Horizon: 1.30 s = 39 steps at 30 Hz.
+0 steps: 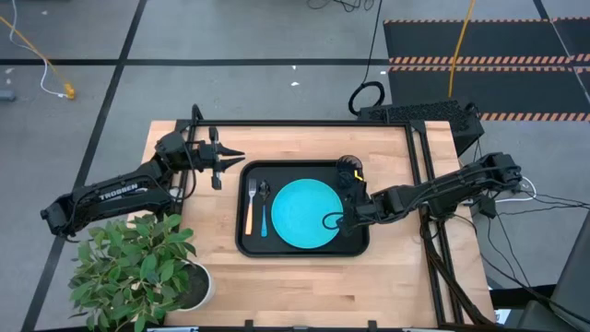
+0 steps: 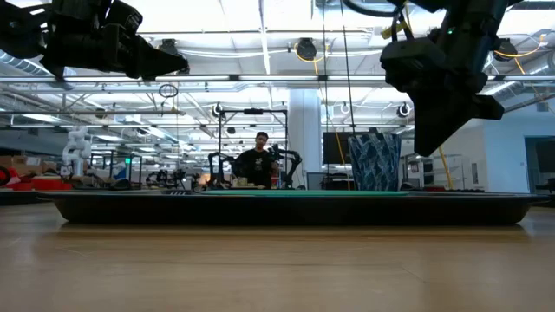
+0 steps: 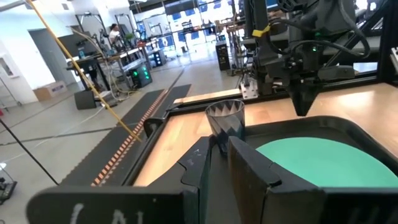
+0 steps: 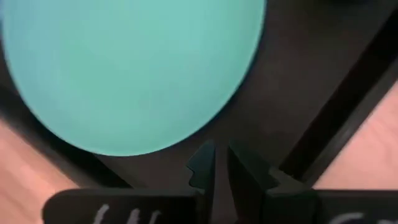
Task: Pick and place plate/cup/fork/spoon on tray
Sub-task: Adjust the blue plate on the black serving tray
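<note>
Four items on tray (image 1: pixel 241 242): plate (image 1: pixel 304 213), cup (image 1: pixel 349 170), fork (image 1: pixel 249 207), spoon (image 1: pixel 264 205)

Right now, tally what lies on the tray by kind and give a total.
Plate: 1
Cup: 1
Fork: 1
Spoon: 1
Total: 4, all on the black tray.

The pale, planked wooden bench (image 1: pixel 304 277) has a smooth, lightly sheened top with visible grain. On it, the large black rectangular tray (image 1: pixel 304 246) looks like matt plastic. The round turquoise-blue plate (image 1: pixel 304 214) is smooth and evenly matt. The small dark blue tumbler (image 3: pixel 225 118) has a faceted surface that catches light. The dark fingers (image 3: pixel 252 174) of the left arm look like matt moulded plastic.
</note>
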Available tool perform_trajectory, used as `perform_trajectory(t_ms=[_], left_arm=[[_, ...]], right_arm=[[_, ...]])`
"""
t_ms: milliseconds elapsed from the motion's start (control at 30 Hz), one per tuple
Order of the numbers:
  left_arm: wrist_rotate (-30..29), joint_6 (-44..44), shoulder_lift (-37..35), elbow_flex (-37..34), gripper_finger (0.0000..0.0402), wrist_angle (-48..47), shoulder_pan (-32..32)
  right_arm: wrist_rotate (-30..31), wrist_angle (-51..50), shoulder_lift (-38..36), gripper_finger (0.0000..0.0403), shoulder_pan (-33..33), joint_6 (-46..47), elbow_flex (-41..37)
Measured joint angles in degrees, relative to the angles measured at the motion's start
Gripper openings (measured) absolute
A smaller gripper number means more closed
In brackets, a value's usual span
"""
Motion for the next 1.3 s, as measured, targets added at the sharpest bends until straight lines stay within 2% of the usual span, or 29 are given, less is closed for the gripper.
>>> perform_trajectory(t_ms=[233,500,700,900,1000,1133,1300], left_arm=[[-0.19,0.74,0.0,0.0,0.0062,0.02,0.0],[-0.24,0.91,0.0,0.0,0.0063,-0.52,0.0],[-0.25,0.86,0.01,-0.04,0.0062,-1.07,0.0],[-0.26,0.54,0.0,-0.04,0.0062,-1.27,0.0],[-0.27,0.54,0.0,-0.04,0.0062,-1.29,0.0],[-0.28,0.56,0.0,-0.04,0.0063,-1.27,0.0],[-0.31,0.57,0.0,-0.04,0.0062,-1.29,0.04]], right_arm=[[-0.56,-1.6,-0.04,0.0031,-2.62,-3.18,0.7],[-6.35,0.27,0.54,0.0031,-2.91,8.06,0.31],[-6.53,0.97,3.44,0.0049,-2.03,10.52,0.31],[-6.54,8.4,8.16,0.0088,-2.09,6.62,0.26],[-6.25,11.05,8.27,0.0099,-2.11,4.84,0.26],[-2.69,11.91,7.85,0.0101,-2.22,2.73,0.26],[-1.82,20.09,8.13,0.0094,-2.24,-2.79,0.26]])
